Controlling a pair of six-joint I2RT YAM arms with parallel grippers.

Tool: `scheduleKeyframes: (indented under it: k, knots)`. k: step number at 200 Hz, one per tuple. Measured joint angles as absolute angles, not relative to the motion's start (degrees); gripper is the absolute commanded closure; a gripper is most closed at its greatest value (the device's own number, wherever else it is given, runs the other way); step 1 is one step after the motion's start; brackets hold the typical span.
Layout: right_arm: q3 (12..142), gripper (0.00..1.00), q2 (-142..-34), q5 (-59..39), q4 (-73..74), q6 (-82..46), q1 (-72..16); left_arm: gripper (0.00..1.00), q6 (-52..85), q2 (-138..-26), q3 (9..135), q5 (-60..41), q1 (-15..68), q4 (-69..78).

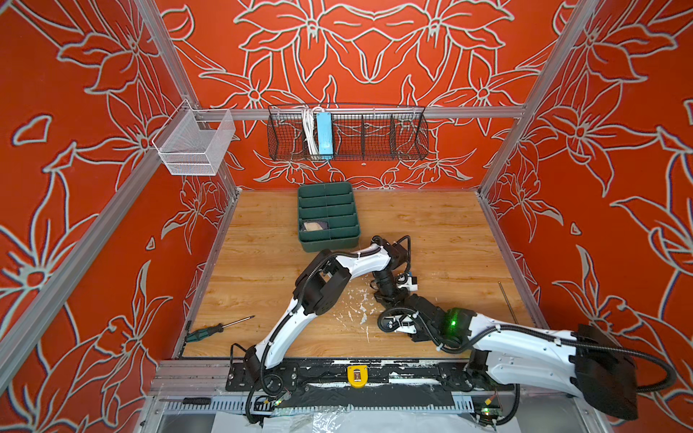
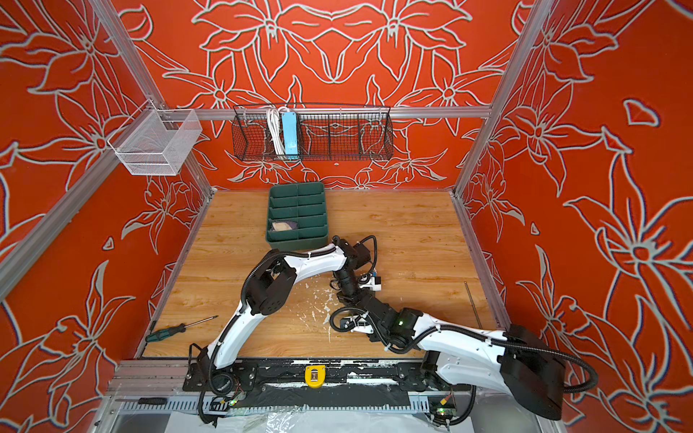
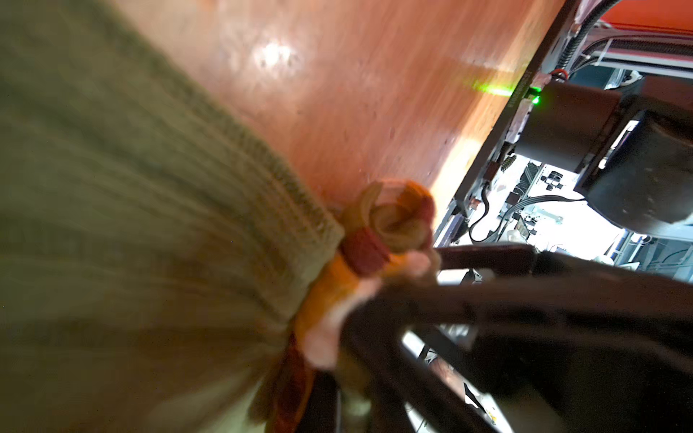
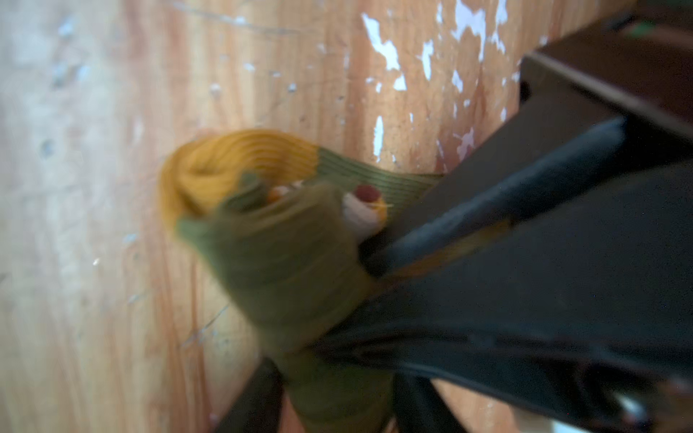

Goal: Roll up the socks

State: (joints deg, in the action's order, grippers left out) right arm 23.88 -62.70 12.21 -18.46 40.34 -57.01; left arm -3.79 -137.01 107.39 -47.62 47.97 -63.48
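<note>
One olive-green ribbed sock (image 4: 285,255), mustard-toed, sits mostly rolled near the wooden tabletop's (image 1: 262,262) middle. My left gripper (image 3: 390,285) pinches its striped cuff (image 3: 360,251); my right gripper (image 4: 356,300) straddles the roll, grip uncertain. Finishing the tuck remains.

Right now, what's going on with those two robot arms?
The left gripper and right gripper meet over the table on an olive green sock. The left one's fingers are shut on its bunched striped cuff. The right one sits against the rolled part, mustard toe coiled inside, but blur hides whether it grips. A green tray stands behind.
</note>
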Motion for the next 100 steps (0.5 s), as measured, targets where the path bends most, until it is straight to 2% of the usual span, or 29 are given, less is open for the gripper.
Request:
scheduleKeyframes:
  k: [11, 21, 61, 100]
  knots:
    - [24.4, 0.97, -63.16, 12.4, -19.0, 40.75, -57.06, 1.0, -3.79, -136.51, 106.76, -47.48, 47.79, -63.2]
    - [24.64, 1.0, -63.46, 12.56, -19.2, 40.45, -57.1, 0.94, -3.77, -136.07, 106.13, -47.33, 47.62, -62.57]
    - [25.21, 1.0, -63.92, 12.43, -19.81, 40.29, -57.14, 0.61, -1.58, -132.29, 100.77, -47.05, 47.4, -56.55]
    - [25.45, 1.0, -63.2, 10.61, -20.45, 39.38, -57.1, 0.47, 0.19, -123.87, 91.92, -43.09, 46.3, -45.8]
